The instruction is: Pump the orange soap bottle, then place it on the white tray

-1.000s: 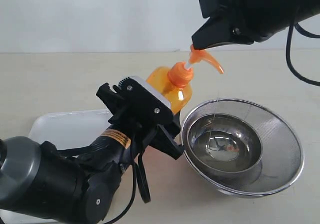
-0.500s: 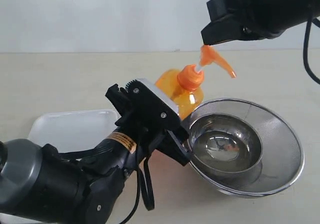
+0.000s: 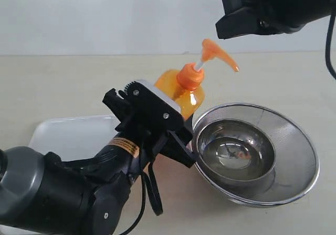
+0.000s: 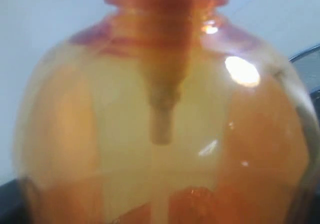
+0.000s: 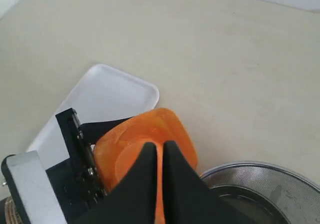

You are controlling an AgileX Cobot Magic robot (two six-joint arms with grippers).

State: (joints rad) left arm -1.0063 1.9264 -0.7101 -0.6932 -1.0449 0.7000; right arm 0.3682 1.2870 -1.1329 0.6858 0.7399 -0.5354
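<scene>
Left claw [image 3: 157,120] is clamped on the orange soap bottle [image 3: 185,94], held tilted off the table between the white tray [image 3: 68,135] (near-left corner) and the mesh bowl [image 3: 294,140], probably so soap falls into the bowl. Right claw [image 3: 231,27], fingers pressed together, hovers clear of the pump head [image 3: 216,56]. Bottle base hidden.

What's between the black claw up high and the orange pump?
Nothing but air. In the exterior view the right gripper hangs above the pump head of the orange soap bottle, not touching.
</scene>
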